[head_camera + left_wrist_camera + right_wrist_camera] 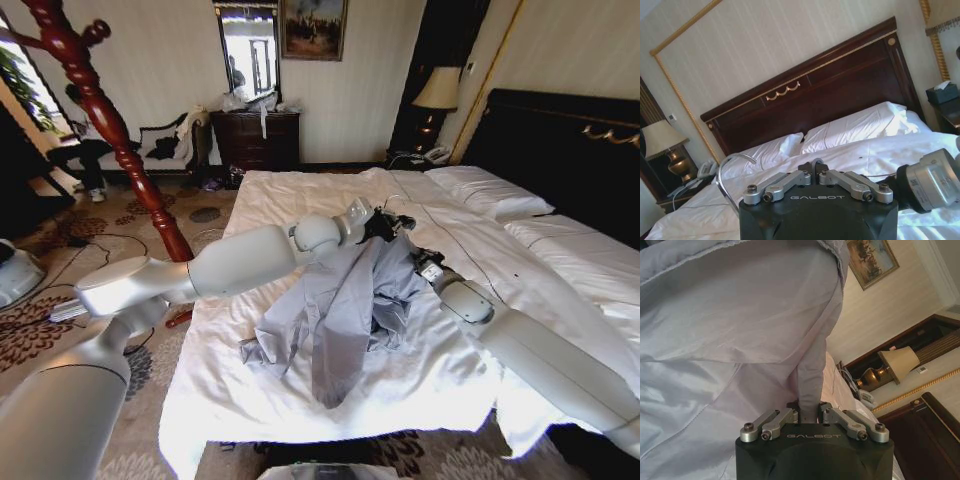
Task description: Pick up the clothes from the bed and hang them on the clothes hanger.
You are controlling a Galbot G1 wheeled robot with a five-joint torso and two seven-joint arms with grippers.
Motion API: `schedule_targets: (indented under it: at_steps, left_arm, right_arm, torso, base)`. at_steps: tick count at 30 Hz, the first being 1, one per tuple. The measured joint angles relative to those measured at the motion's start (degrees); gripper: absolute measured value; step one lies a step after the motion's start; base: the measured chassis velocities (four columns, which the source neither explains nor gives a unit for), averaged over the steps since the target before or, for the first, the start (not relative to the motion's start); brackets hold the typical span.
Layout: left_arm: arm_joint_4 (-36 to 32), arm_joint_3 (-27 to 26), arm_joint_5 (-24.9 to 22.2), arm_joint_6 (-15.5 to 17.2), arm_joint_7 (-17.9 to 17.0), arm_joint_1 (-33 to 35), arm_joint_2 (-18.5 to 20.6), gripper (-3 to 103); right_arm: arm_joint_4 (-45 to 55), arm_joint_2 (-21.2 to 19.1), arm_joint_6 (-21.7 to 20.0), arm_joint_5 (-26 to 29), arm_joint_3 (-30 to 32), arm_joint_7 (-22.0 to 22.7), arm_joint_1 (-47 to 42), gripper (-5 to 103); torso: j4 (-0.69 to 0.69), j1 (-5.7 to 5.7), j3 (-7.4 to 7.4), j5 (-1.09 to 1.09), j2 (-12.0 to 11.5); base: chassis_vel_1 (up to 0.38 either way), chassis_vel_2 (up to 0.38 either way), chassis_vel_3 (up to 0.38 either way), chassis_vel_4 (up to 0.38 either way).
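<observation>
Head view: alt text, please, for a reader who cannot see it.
The right gripper holds a grey shirt raised over the white bed; its hem trails on the duvet.

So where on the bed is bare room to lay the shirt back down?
Bare duvet on the bed lies along its near foot edge, and beyond the claws, up to the pillows. The middle is crowded: the shirt hangs there from the right claw.

so the clothes (345,300) hang mid-bed (300,390) from the right end effector (420,258), pillows (490,190) behind, headboard (570,150) off right
</observation>
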Motion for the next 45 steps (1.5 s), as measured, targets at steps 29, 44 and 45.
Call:
schedule_targets:
  at_steps: [29,44,45]
  left_arm:
    - [-7.7,-1.8,-0.8,-3.0,-3.5,2.9,6.1,99]
    - [-11.8,-5.4,-4.8,-3.2,-5.5,5.2,10.1,100]
    - [-12.1,-6.1,-5.3,-3.2,-5.5,5.5,10.9,100]
  right_arm:
    - [-1.5,1.9,2.2,-1.0,1.8,1.2,-2.7,15]
    - [-0.2,2.3,2.4,-1.5,3.0,1.5,-4.1,15]
    - [-0.1,2.3,2.5,-1.7,3.1,1.5,-4.2,15]
  torso:
    - [-0.01,0.00,0.00,-0.01,0.0]
    - [-0.01,0.00,0.00,-0.01,0.0]
    - [0.00,0.00,0.00,-0.01,0.0]
  base:
    - [0.000,0.000,0.000,0.000]
    - [0.000,0.000,0.000,0.000]
    - [0.000,0.000,0.000,0.000]
